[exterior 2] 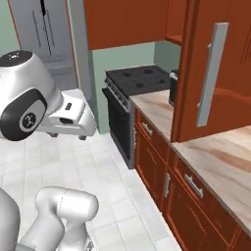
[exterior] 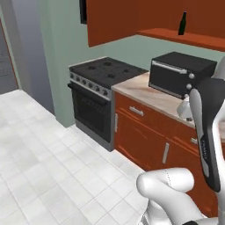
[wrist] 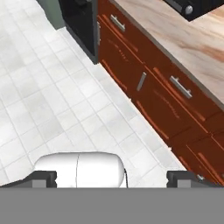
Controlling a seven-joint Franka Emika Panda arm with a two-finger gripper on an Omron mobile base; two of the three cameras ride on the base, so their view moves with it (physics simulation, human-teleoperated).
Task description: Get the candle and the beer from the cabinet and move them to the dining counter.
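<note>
My gripper is spread wide with nothing between its two small dark finger tips. In the hand view it looks down at the white tiled floor, beside the low red-brown drawers.

On the left of the left base view is that white tiled floor. Next comes the black stove with a dark oven door, set against the pale green wall. Its right side touches the beige marbled stone worktop on red-brown drawers with short grey handles. A black boxy microwave sits on the worktop, close to its back edge. In front of the microwave's right end is something small and pale grey-white, half hidden by my arm: it is my own gripper's hand.

Up high is the reddish-brown wooden wall cabinet. The slim dark green glass beer bottle stands upright on the cabinet's open shelf, near the shelf's front edge, above the microwave.

In the right base view, the black stove is left of the worktop. The cabinet door hangs open over the worktop, and its long grey bar handle runs up and down. The door hides the inside of the cabinet from this side.
</note>
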